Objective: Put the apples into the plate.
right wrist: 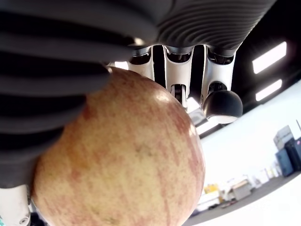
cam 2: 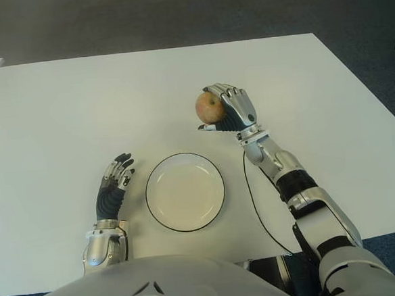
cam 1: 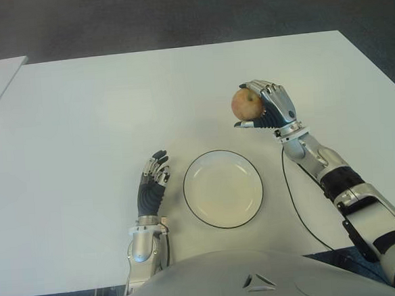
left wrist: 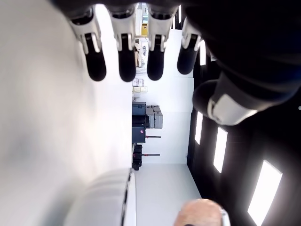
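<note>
1 apple (cam 1: 245, 105), clasped in raised right hand (cam 1: 270, 106) beyond 1 plate (cam 1: 223, 188); left hand (cam 1: 151, 184) left of plate, fingers extended, holding nothing

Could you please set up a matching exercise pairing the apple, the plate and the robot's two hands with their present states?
Column one:
1. red-yellow apple
2. round white plate with a dark rim
3. left hand
4. right hand

Column two:
A. fingers extended, holding nothing, beside the plate on its left
B. empty, on the white table
C. closed around the fruit, beyond the plate
D. held clear of the tabletop, not in the plate

Pairs: 1-D, 2-B, 3-A, 4-C
</note>
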